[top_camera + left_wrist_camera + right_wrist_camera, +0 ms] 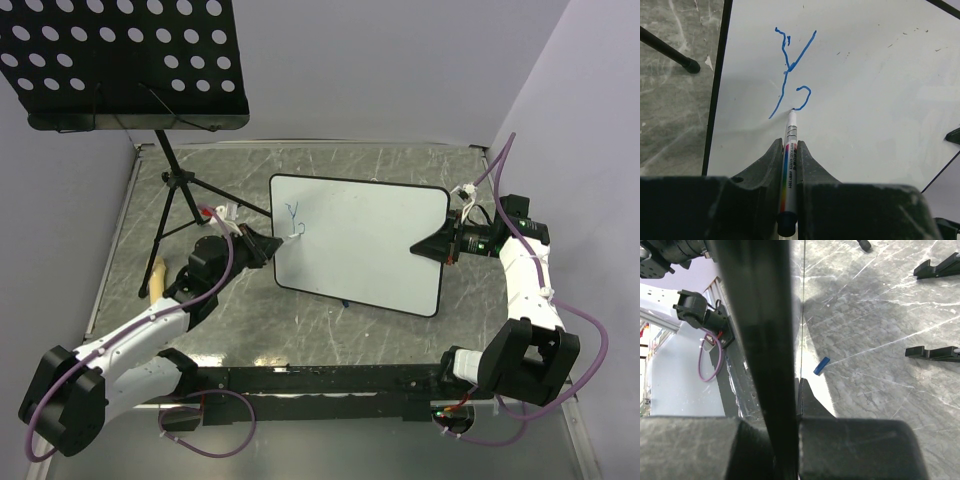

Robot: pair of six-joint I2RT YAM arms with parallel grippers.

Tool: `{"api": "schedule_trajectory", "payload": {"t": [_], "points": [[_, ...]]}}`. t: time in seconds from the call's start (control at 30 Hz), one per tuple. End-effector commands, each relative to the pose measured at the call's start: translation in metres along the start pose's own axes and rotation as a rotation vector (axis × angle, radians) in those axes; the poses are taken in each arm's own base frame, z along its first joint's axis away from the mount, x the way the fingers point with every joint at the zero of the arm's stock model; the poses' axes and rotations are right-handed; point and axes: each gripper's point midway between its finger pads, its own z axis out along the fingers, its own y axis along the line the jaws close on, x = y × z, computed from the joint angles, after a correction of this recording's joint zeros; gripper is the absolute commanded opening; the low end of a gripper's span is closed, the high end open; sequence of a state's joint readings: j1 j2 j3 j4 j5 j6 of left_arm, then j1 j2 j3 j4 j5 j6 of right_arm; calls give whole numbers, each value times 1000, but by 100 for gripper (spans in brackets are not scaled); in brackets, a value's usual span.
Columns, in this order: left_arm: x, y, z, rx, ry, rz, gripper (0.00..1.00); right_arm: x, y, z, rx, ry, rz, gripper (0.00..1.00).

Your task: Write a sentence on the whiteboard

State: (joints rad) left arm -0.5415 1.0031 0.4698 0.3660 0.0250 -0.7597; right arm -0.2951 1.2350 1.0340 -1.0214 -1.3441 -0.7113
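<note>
Blue strokes (pixel 790 65) sitting upper left; left tool (pixel 789 146) is pinching the marker (pixel 791 127), right tool (pixel 436 243) clamping the whiteboard (pixel 880 125); light pressure needed.

- Our left gripper (pixel 788 150) reaches forward, fingers closed on a marker (pixel 791 131) jutting beyond their tips.
- Our right gripper (pixel 430 245) clamps the whiteboard (pixel 365 235) edge between its fingers.

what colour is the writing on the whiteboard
Blue. The writing on the whiteboard shows best in the left wrist view, just past the marker tip.
</note>
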Motion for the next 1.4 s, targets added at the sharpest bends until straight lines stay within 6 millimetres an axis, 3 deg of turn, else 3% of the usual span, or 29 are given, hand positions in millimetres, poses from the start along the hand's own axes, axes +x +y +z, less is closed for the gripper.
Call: {"api": "schedule_trajectory", "payload": {"t": [0.0,0.5,1.37], "points": [[-17,9,6,-64,-48,35,1,-43,41,-1,-192,-161,-128,0],[-36,-5,15,-35,-89,45,1,-43,41,-1,-193,-162,-127,0],[-48,-23,17,26,-110,39,1,-43,40,-1,-192,-161,-124,0]]}}
